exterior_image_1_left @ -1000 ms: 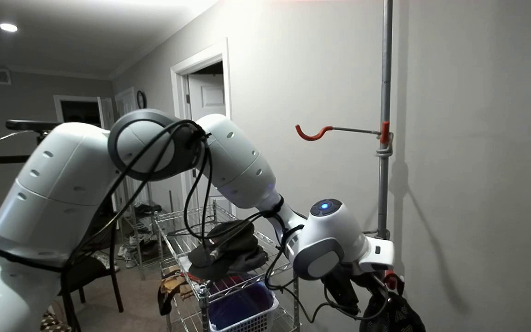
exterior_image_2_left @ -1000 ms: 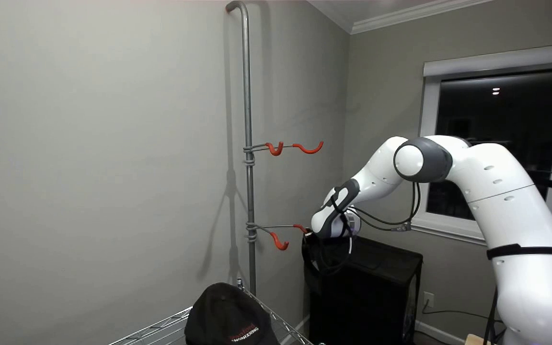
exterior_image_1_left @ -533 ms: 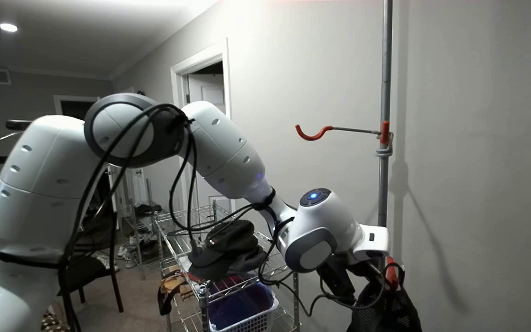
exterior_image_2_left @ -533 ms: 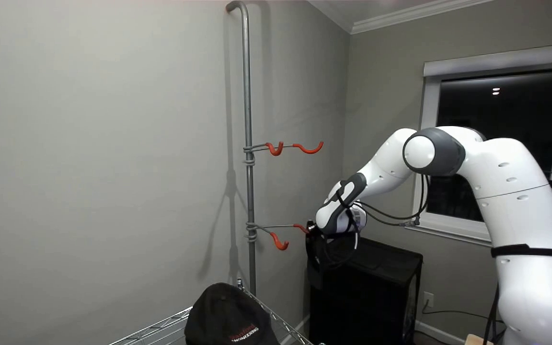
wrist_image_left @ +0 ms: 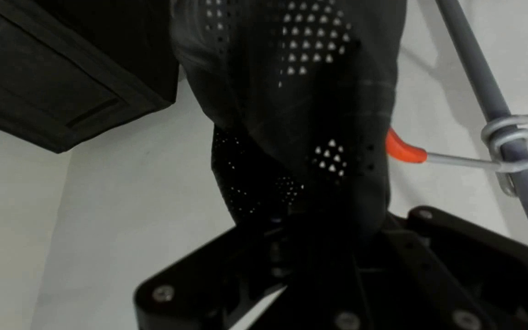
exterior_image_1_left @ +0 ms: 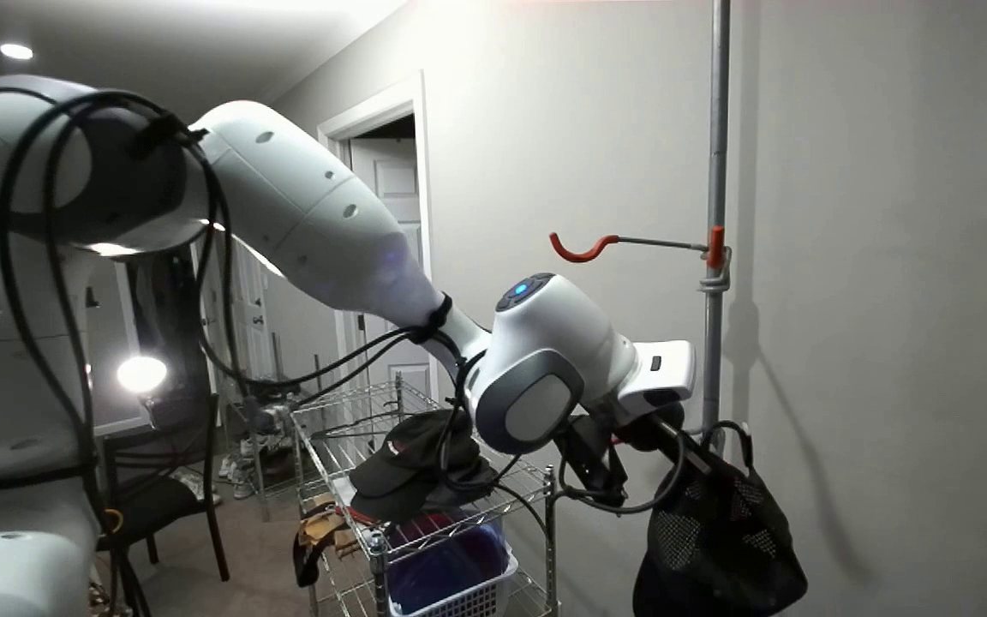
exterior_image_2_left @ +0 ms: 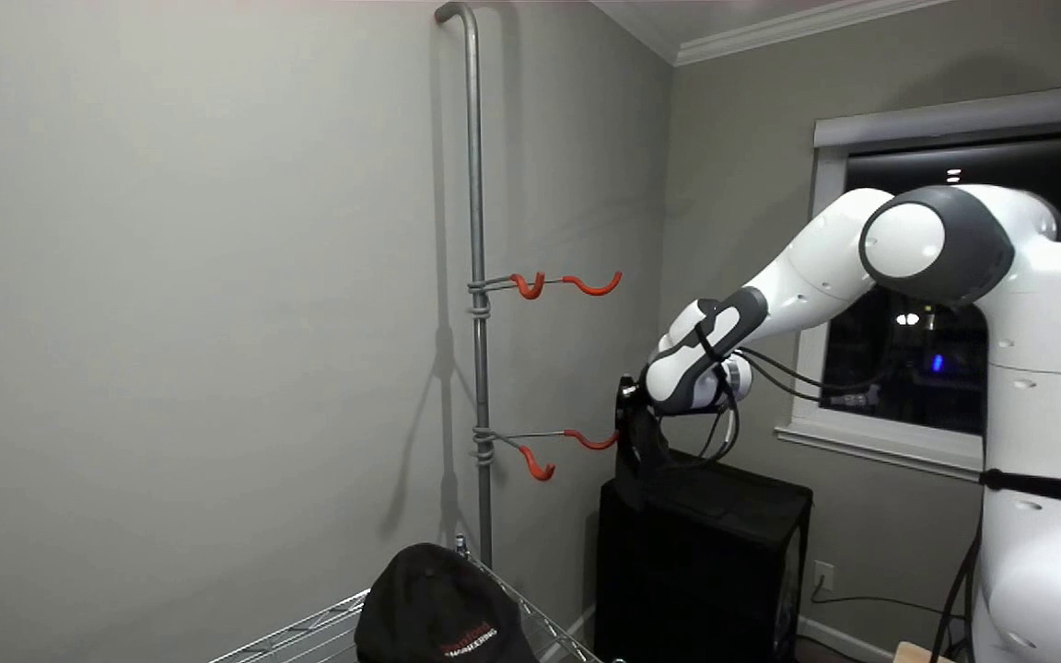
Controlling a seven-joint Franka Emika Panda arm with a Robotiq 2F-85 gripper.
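Note:
My gripper (exterior_image_1_left: 692, 450) is shut on a black perforated item (exterior_image_1_left: 716, 536), perhaps a cap. It hangs below the fingers with a strap loop at its top. In the wrist view the item (wrist_image_left: 264, 105) fills the top middle above my gripper (wrist_image_left: 330, 238); the fingertips are dark and partly hidden by it. An orange hook (wrist_image_left: 406, 150) shows just behind its right edge. In an exterior view the item (exterior_image_2_left: 643, 460) hangs beside the tip of a lower red hook (exterior_image_2_left: 591, 443); I cannot tell whether they touch.
A grey pole (exterior_image_2_left: 477, 184) by the wall carries upper red hooks (exterior_image_2_left: 593, 287) and another lower hook (exterior_image_2_left: 540, 470). A black cabinet (exterior_image_2_left: 696, 571) stands below the arm. A wire rack (exterior_image_1_left: 380, 583) holds dark caps (exterior_image_1_left: 412, 467) above a white basket (exterior_image_1_left: 506, 566).
The arm has drawn back and up, carrying the black item with it. The item has risen and moved away from the pole, and the lower hook shows more fully in an exterior view.

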